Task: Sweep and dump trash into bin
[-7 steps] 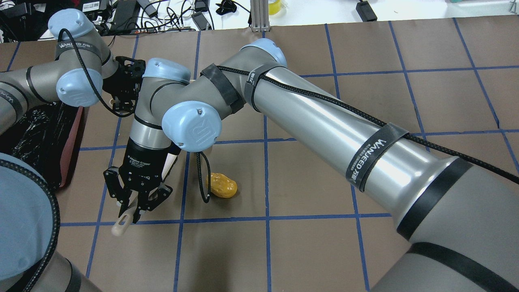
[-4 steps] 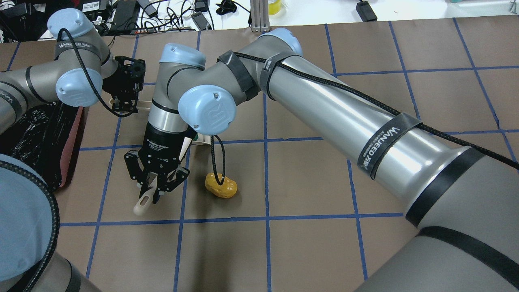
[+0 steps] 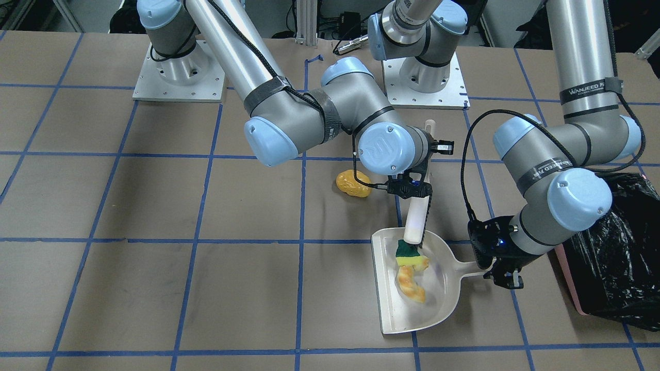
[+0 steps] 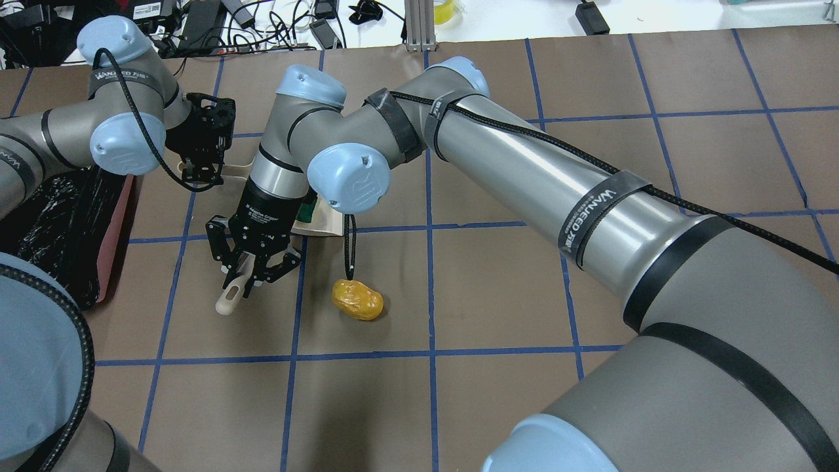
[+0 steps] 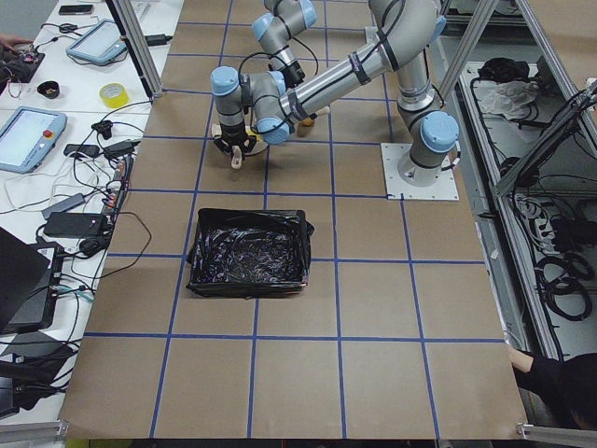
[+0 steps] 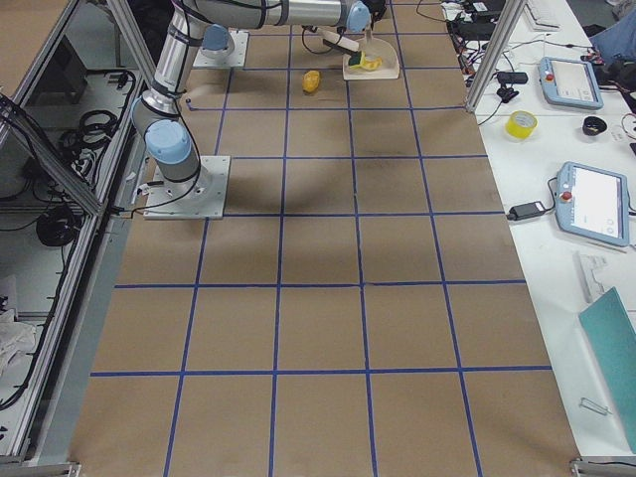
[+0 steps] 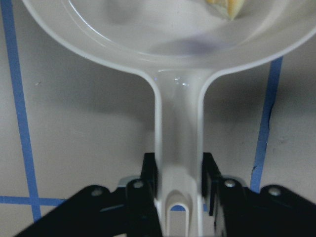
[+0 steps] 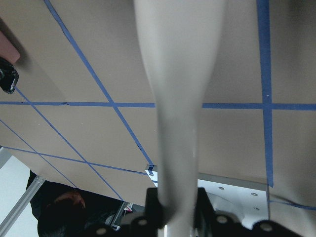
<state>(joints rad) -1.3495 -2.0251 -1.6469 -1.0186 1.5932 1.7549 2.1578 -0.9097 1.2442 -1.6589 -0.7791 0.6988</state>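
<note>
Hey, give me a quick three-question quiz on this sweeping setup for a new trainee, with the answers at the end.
1. True or false: the golden roll lies on the table, outside the dustpan.
2. The right gripper is shut on: A the brush handle; B the dustpan handle; C nothing.
3. How many trash pieces lie in the dustpan?
Key: 1 true. 2 A. 3 two, the sponge and the pastry piece.
</note>
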